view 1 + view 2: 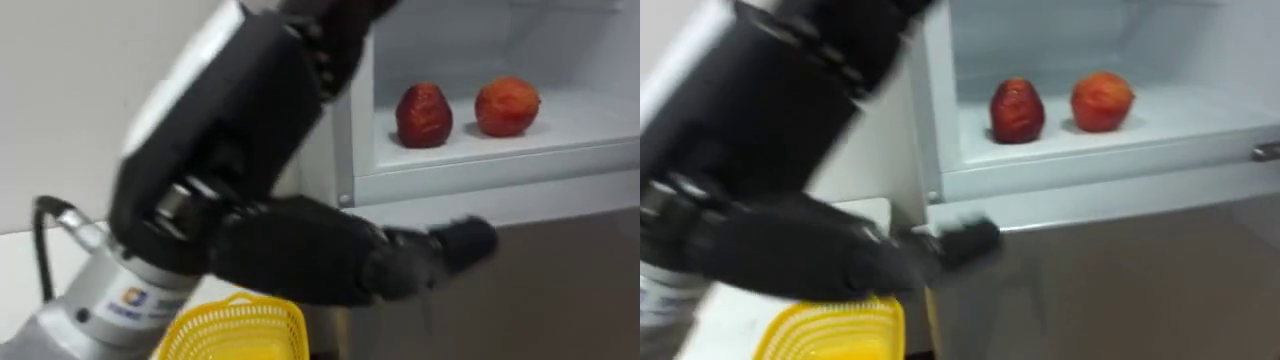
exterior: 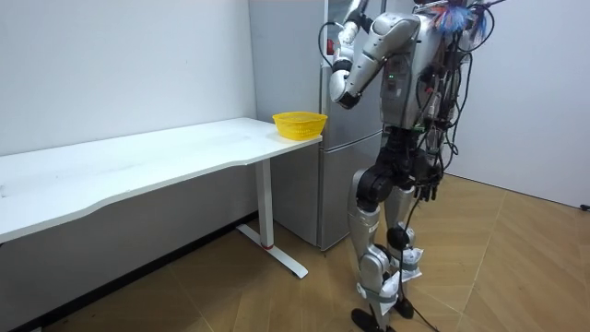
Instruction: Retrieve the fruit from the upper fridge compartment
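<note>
1. Below and to the left of the white fridge shelf (image 1: 585, 125), a yellow plastic mesh basket (image 1: 235, 328) sits at the end of a long white table (image 2: 138, 159).
2. Just under the shelf's left end, the robot's left hand (image 1: 330, 262) reaches across the fridge front. Its dark fingers (image 1: 462, 242) are stretched out and hold nothing, and they are spread, one low by the shelf's front lip and the other reaching up well above it.
3. On the left part of the shelf stands a dark red, rounded, apple-like fruit (image 1: 423, 115), upright and free on all sides.
4. Near it, further right on the shelf and not touching it, sits an orange-red round fruit (image 1: 507, 105).
5. Either fruit is probably light and firm, with a smooth, slightly slippery skin that bruises if squeezed hard. It is likely to roll if nudged. The best hold is round its widest part, fingers behind and thumb in front, coming in above the shelf lip.
6. Well below the shelf, in the room view, the right hand (image 2: 426, 189) hangs at the robot's hip. Its fingers are wide open.
</note>
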